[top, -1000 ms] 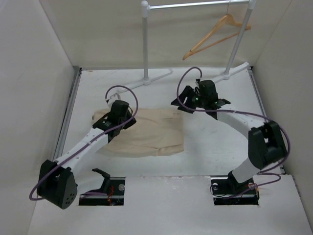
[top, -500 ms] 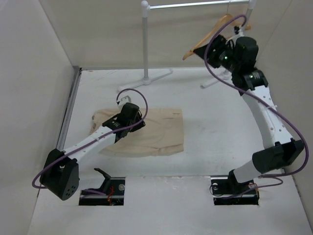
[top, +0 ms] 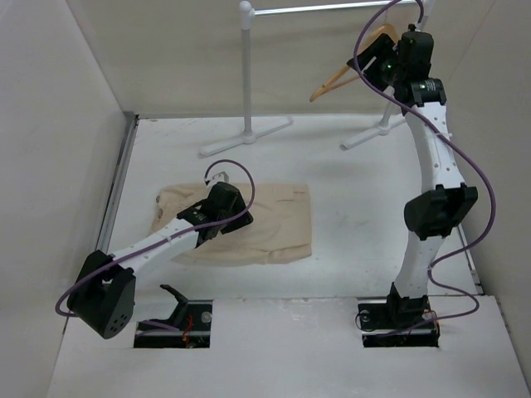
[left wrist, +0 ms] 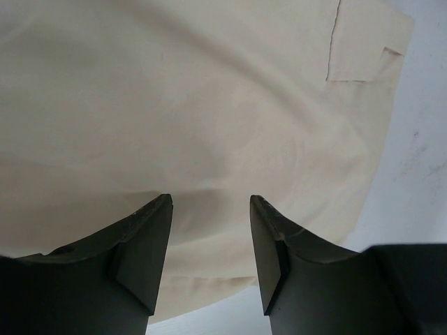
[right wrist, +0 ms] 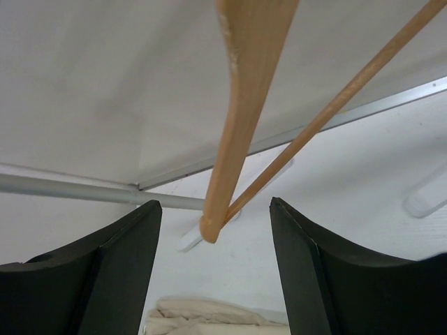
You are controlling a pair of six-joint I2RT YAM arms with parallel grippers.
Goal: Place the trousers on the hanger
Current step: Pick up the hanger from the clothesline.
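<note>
Landmark for all positions: the white rack (top: 246,66) at the far side of the table (top: 357,207).

1. Trousers. We locate the trousers (top: 274,220) flat on the table, on the near side of the rack and well apart from its feet. They lie folded, in front of the rack's left post. A stitched pocket edge shows in the left wrist view.

2. Hanger. We locate the hanger (top: 344,76) hooked on the rack's rail (top: 332,7), toward the right end of that rail. It hangs tilted, with one shoulder pointing down toward the rack's left post.

3. Left tool. The left tool (left wrist: 209,202) is released. Its jaws stand apart with nothing between them, over the trousers in front of the rack. We cannot tell whether the tips touch the cloth.

4. Right tool. The right tool (right wrist: 215,204) is released. The right arm is raised almost upright, with the tool just below the rack's rail and beside the hanger. In the right wrist view the hanger's lower end, where shoulder and crossbar meet, sits between the open jaws and apart from both
</note>
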